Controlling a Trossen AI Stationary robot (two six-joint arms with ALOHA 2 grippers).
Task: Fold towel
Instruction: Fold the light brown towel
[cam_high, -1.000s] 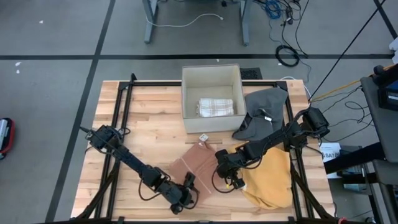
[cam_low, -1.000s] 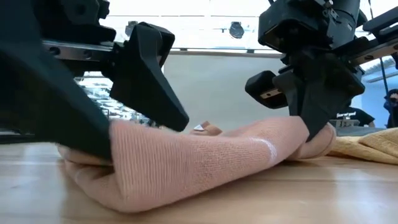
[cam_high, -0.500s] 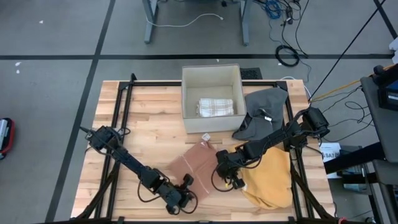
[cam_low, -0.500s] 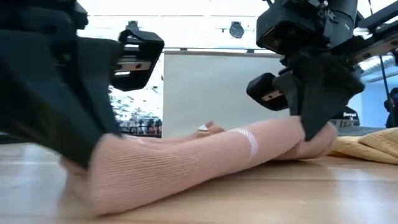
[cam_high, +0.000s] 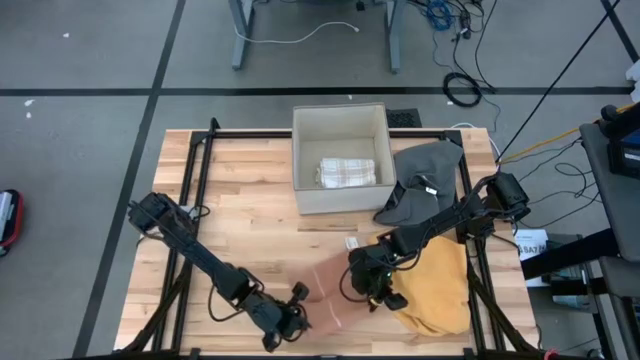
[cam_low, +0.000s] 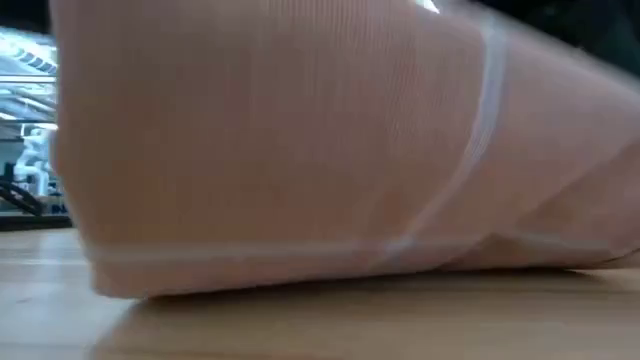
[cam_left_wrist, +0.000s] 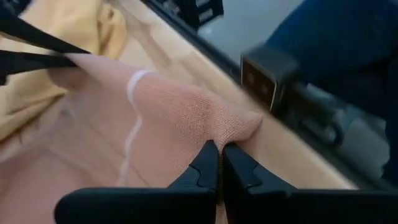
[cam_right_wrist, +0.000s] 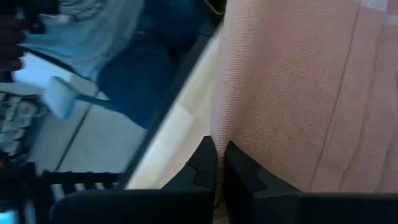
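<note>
While both arms reach over the near half of the wooden desk, the pink towel hangs stretched between them, close to the desk's front edge. The left claw is clenched on one corner of the cloth, its dark fingers pinched tight on the fabric (the left wrist view shows the weave bunching just above the tips). The right claw grips the opposite corner just as firmly, fingers closed on a fold of the towel. From desk height the pink cloth fills nearly the whole view, its lower edge resting on the wood, pale stripes crossing it. A yellow cloth lies bunched just beside the right claw, and a grey cloth lies farther back. Behind them stands a beige open box holding a folded checked towel.
</note>
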